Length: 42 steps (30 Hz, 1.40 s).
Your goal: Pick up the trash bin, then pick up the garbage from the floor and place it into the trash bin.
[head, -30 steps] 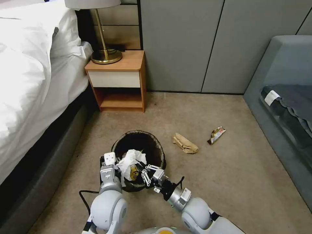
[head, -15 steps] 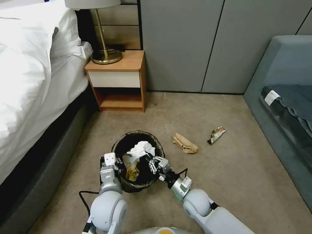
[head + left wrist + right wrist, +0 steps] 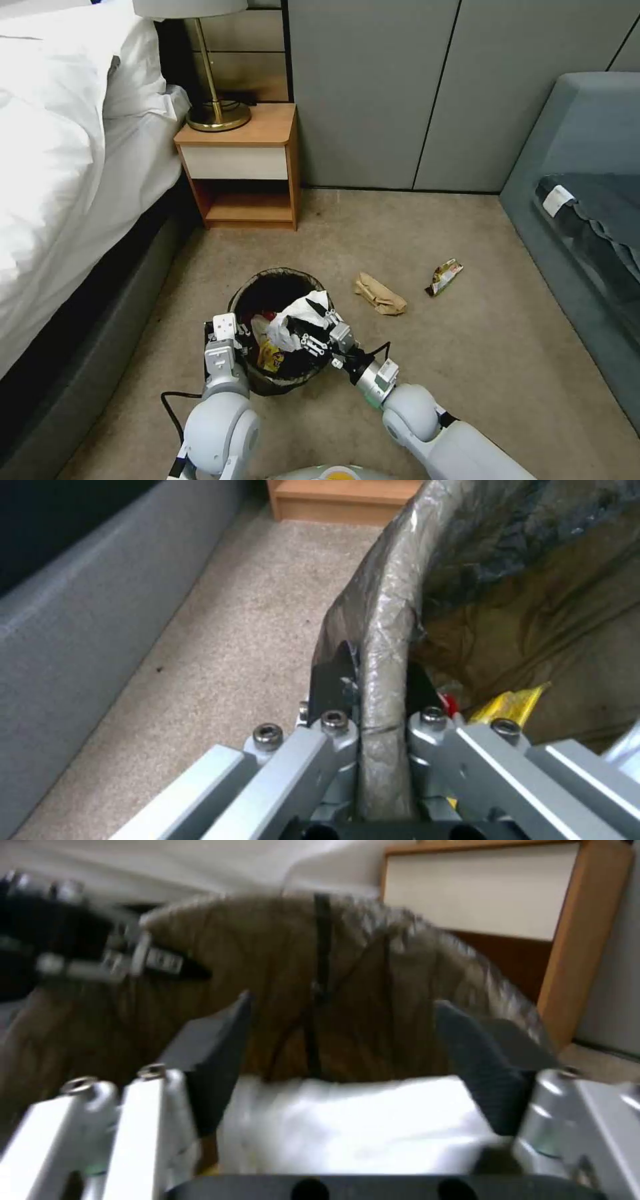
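our right gripper (image 3: 319,328) was over the mouth of the trash bin (image 3: 267,283), with its two fingers wide apart. a white crumpled tissue (image 3: 291,323) sat between them, loose and not squeezed, so we thought it was just being dropped in. our left gripper (image 3: 370,680) was pinched tight on the left rim of the bin, one finger outside and one inside, holding it steady on the carpet (image 3: 507,360). some yellow and red wrappers (image 3: 269,355) already lay in the bin.

we were in the middle of the job. a brown paper bag (image 3: 380,295) and a small golden wrapper (image 3: 444,277) were still on the floor, off to the right of the bin and well apart from it. next, we guessed, the right arm would need to lift clear of the bin and reach for the paper bag, while the left kept hold.
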Tool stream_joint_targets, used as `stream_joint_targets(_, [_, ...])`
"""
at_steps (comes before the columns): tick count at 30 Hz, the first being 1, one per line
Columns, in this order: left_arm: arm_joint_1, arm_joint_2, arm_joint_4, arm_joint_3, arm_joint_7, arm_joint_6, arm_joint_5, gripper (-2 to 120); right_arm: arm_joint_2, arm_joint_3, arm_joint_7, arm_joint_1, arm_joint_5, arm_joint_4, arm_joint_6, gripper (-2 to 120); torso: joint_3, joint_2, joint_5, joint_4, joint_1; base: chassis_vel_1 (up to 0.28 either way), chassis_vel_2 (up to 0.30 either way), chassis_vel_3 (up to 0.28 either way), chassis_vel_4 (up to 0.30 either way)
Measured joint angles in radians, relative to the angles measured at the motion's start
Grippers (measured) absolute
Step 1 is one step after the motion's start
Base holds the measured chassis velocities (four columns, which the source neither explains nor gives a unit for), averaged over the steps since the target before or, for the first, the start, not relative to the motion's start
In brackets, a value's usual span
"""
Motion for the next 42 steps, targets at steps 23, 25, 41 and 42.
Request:
stream_joint_targets(23, [-0.001, 0.002, -0.009, 0.002, 0.000, 0.004, -0.001, 1, -0.043, 0.032, 0.074, -0.013, 0.022, 0.193, -0.042, 100, 0.000, 0.000, -0.0003, 0.0001, 0.000, 0.000, 0.000, 0.000, 0.000])
stream_joint_targets(25, [-0.001, 0.004, -0.005, -0.005, 0.000, 0.004, -0.002, 1, -0.032, 0.084, 0.089, -0.047, -0.016, 0.245, -0.021, 100, 0.000, 0.000, -0.0001, 0.0001, 0.000, 0.000, 0.000, 0.000, 0.000])
stream_joint_targets(41, [-0.012, 0.000, 0.026, -0.019, 0.001, -0.004, -0.004, 1, 0.141, 0.453, 0.265, -0.430, -0.225, 0.451, 0.098, 100, 0.000, 0.000, -0.0001, -0.0001, 0.000, 0.000, 0.000, 0.000, 0.000])
stream_joint_targets(42, [-0.012, 0.001, 0.026, -0.020, 0.001, -0.004, -0.004, 1, 0.157, 0.475, 0.277, -0.459, -0.229, 0.447, 0.113, 100, 0.000, 0.000, -0.0001, 0.0000, 0.000, 0.000, 0.000, 0.000, 0.000])
